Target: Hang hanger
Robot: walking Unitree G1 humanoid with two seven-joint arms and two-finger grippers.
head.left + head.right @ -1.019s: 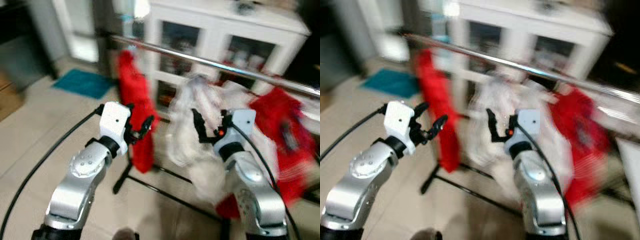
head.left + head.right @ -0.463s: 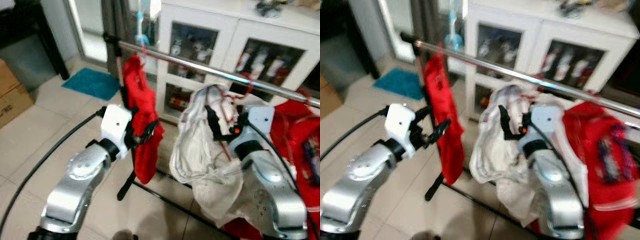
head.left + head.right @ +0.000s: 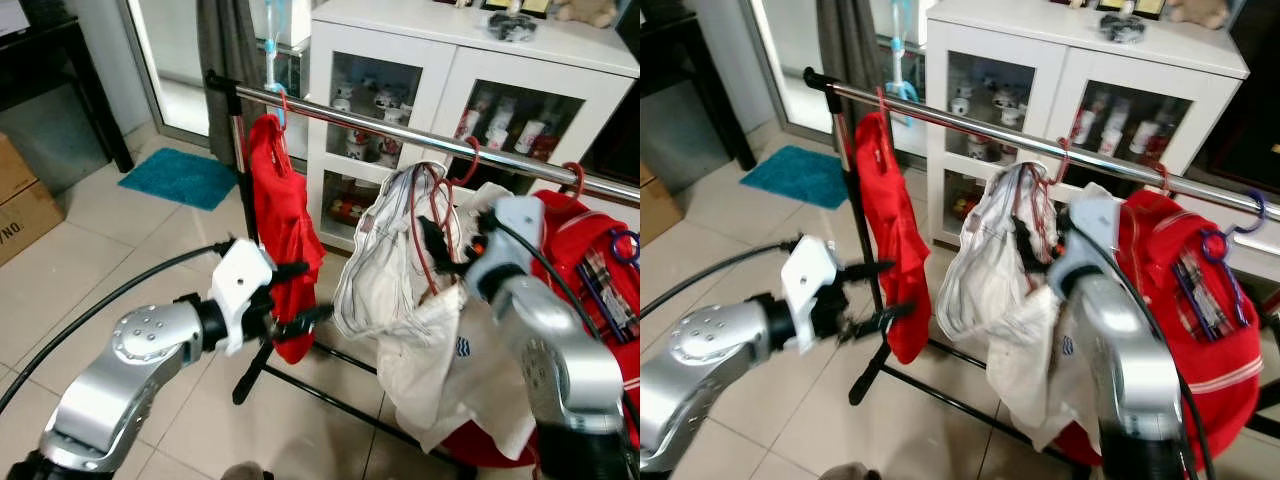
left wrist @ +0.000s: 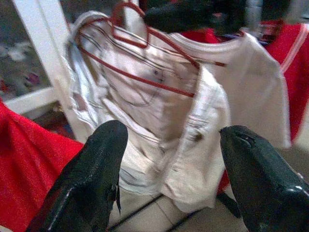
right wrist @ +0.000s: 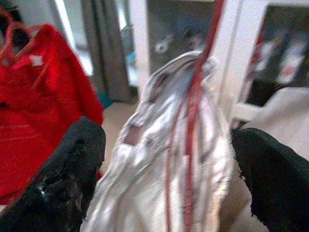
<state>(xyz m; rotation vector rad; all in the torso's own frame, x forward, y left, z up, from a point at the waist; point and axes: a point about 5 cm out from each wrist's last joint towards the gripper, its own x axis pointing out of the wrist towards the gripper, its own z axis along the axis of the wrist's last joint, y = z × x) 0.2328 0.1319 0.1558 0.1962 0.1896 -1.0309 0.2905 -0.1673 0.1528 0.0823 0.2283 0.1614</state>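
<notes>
The right gripper (image 3: 1025, 240) has pushed in against the red wire hanger (image 3: 425, 215), fingers spread wide and empty; the hanger's hook is over the clothes rail (image 3: 380, 125). The left gripper (image 3: 300, 295) hovers open below. The wire looks light, springy and thin, so grip near the hook.

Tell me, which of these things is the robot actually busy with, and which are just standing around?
Part of the job:
- red hanger carrying the white garment
- metal rail
- right gripper, open beside the hanger
- left gripper, open, lower

Just around:
- red garment already hanging
- white cabinet
- teal mat
- cardboard box
</notes>
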